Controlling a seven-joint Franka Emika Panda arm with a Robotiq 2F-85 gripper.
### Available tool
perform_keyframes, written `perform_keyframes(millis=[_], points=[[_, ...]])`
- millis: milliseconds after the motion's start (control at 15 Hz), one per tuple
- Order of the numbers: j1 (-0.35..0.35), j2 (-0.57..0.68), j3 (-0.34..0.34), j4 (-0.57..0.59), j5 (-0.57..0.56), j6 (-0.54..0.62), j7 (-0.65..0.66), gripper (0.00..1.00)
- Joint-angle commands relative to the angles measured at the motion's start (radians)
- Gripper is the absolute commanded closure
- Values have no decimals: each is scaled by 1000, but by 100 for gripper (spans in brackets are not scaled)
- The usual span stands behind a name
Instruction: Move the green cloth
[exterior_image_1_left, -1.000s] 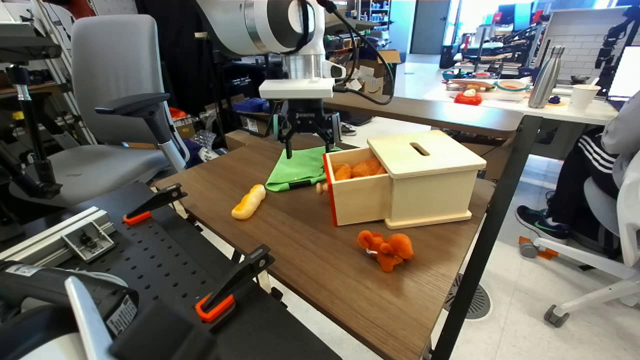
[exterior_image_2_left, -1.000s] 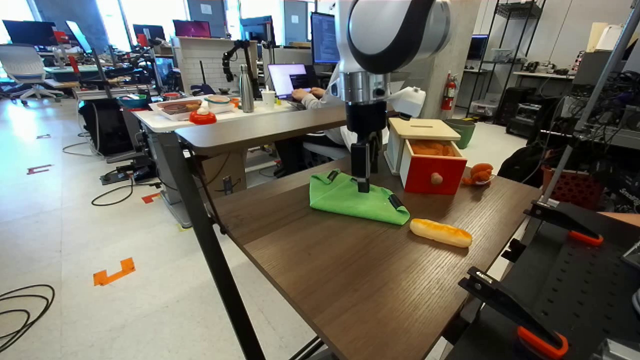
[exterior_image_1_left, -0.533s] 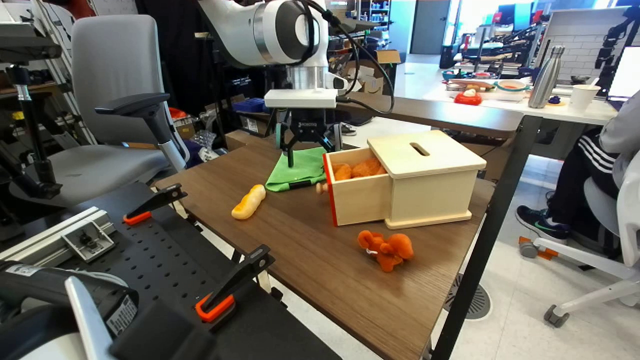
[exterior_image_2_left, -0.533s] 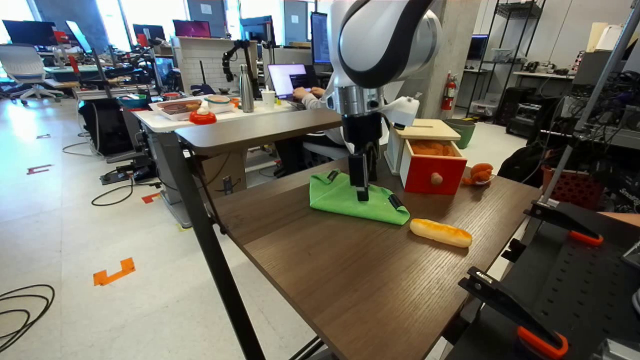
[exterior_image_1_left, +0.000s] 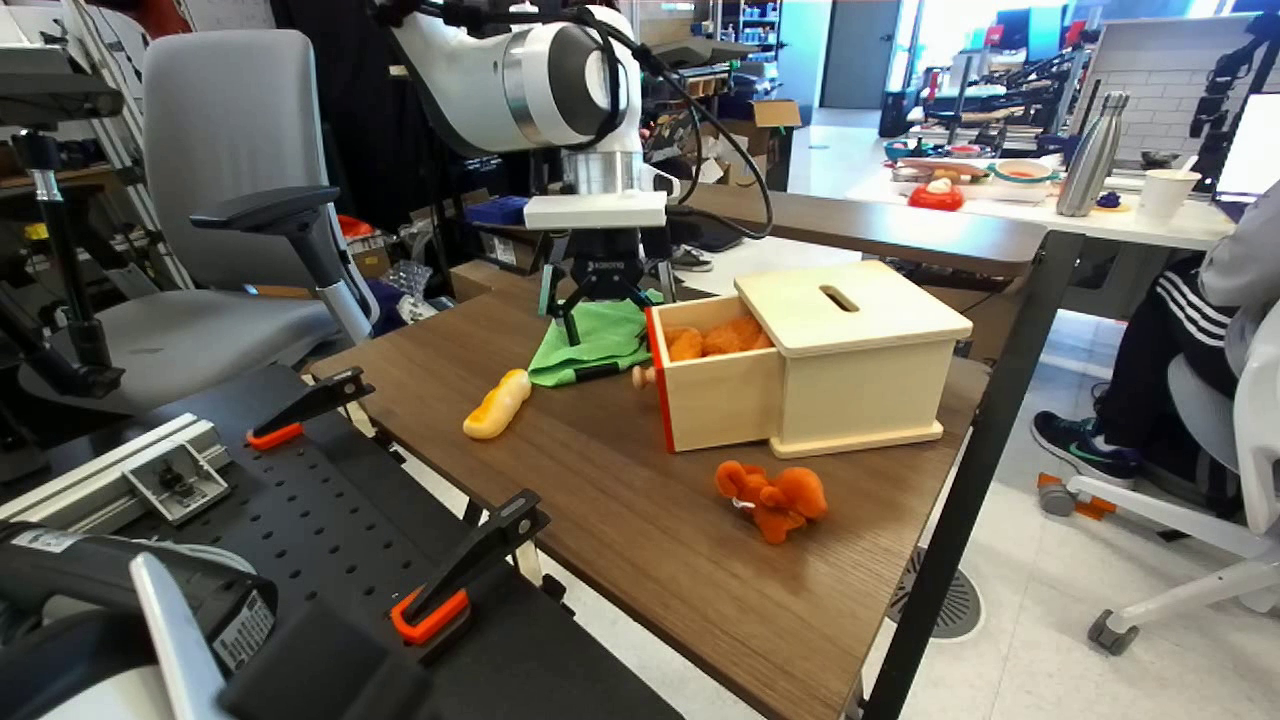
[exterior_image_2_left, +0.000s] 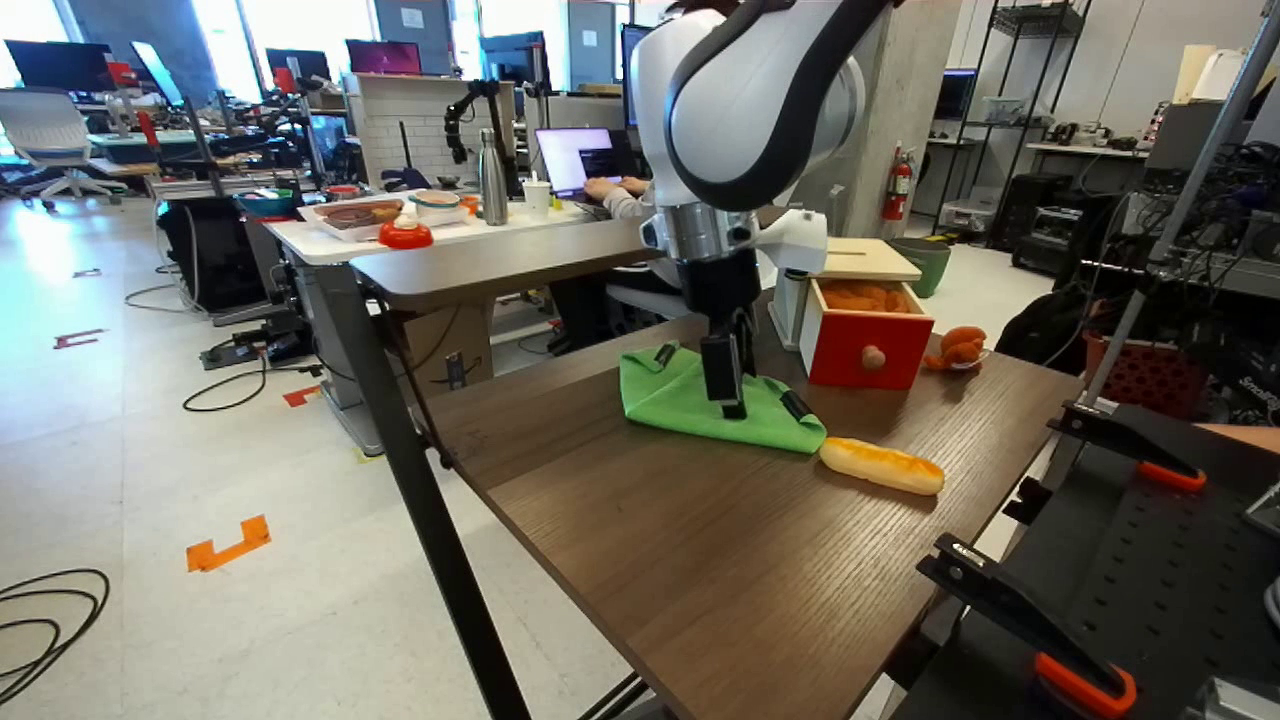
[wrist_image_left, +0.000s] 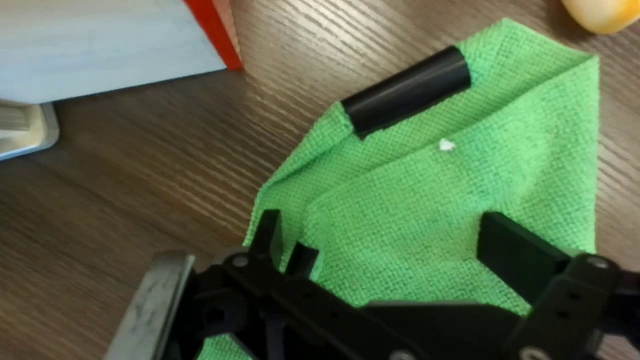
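One cloth (wrist_image_left: 425, 200), folded, on the desk (exterior_image_2_left: 740, 540) near the drawer (exterior_image_2_left: 845, 345). Gripper (wrist_image_left: 380, 227) over it, fingers wide apart, nothing clamped. Expected handling: light, limp, not fragile. Suggested hold: pinch doubled layers mid-cloth, clear of the black strips (wrist_image_left: 407, 92).

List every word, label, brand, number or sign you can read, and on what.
"ROBOTIQ", faint, on the end effector.
Black device labels: too small.
White lettering on black item, exterior view's right edge: blurred.
Fire extinguisher label: too small.
Clamp marking: too small.
Laptop screen: unreadable.
Wrist view: none.
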Motion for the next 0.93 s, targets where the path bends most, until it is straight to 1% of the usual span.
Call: perform_keyframes(millis=[0,467,667,867], points=[[28,4,9,-24,-58,-34,-10,0],[76,-12,36,-87,-142,-9,-26,0],[86,-24,59,-113,-157,-3,-46,0],[100,-17,78,-112,-164,-18,-63,0]])
